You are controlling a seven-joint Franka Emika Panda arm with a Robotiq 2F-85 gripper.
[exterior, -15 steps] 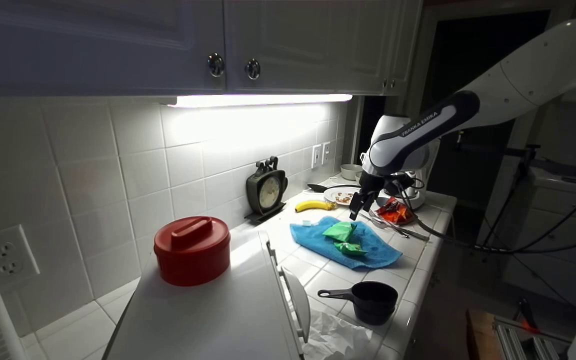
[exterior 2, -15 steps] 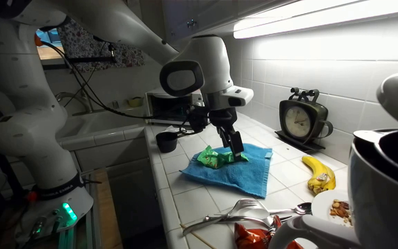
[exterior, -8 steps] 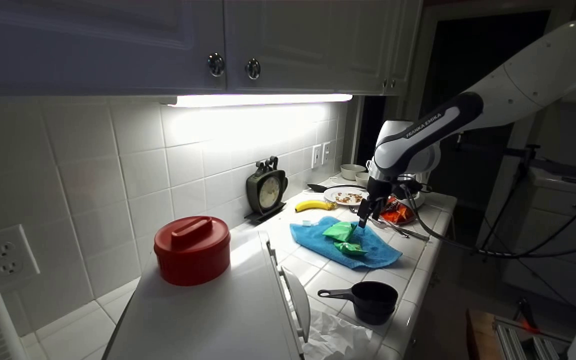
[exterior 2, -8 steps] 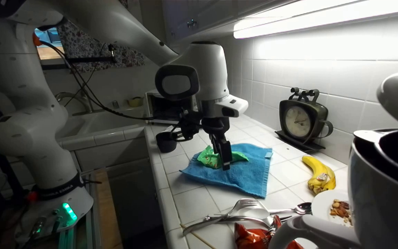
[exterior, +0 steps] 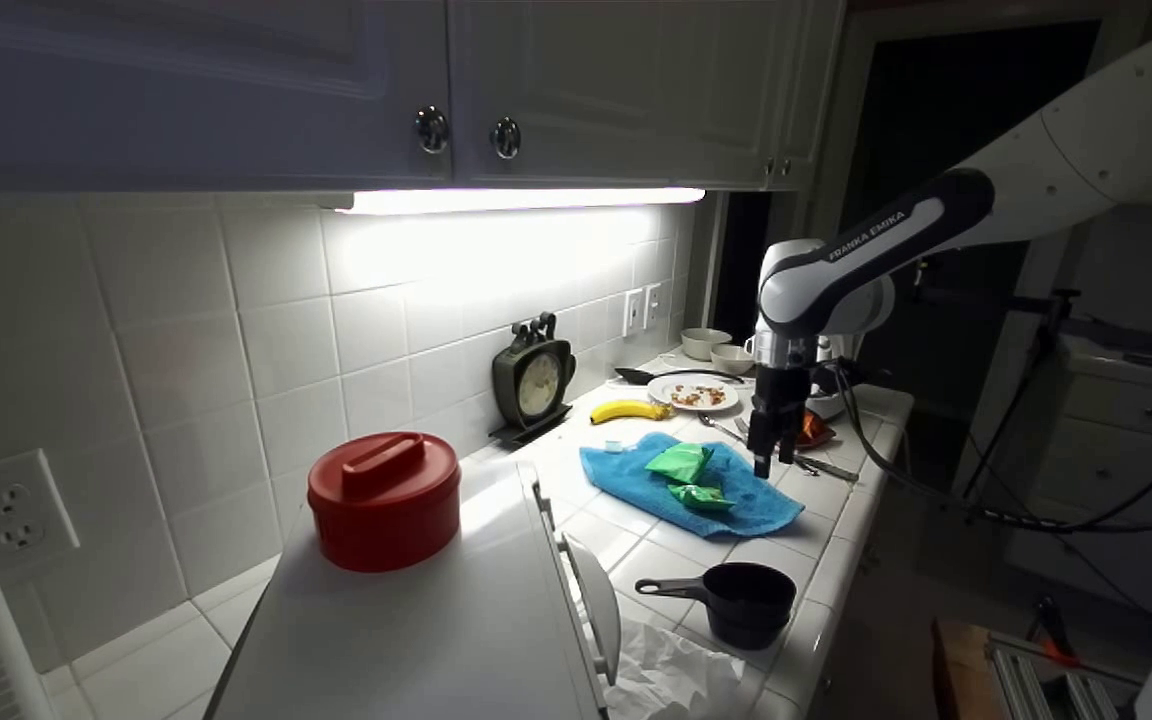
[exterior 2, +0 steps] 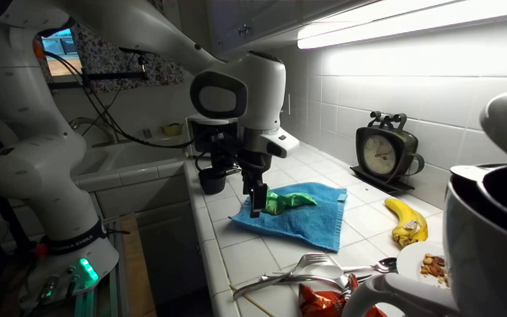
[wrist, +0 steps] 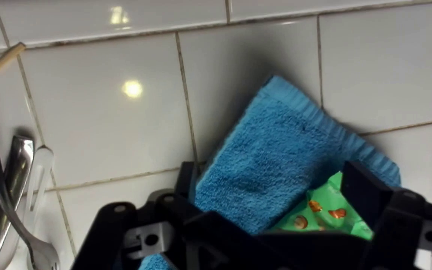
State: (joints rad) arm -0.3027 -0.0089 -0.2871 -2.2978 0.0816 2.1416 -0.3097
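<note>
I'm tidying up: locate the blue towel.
In an exterior view, the blue towel lies near the centre, between the black cup and the banana.

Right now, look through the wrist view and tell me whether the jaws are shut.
No: the wrist view shows the jaws standing wide apart, with the blue towel visible between them.

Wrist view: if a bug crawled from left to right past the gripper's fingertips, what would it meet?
Silver cutlery, one black gripper finger, the blue towel, the green packet on the towel, the other black finger.
</note>
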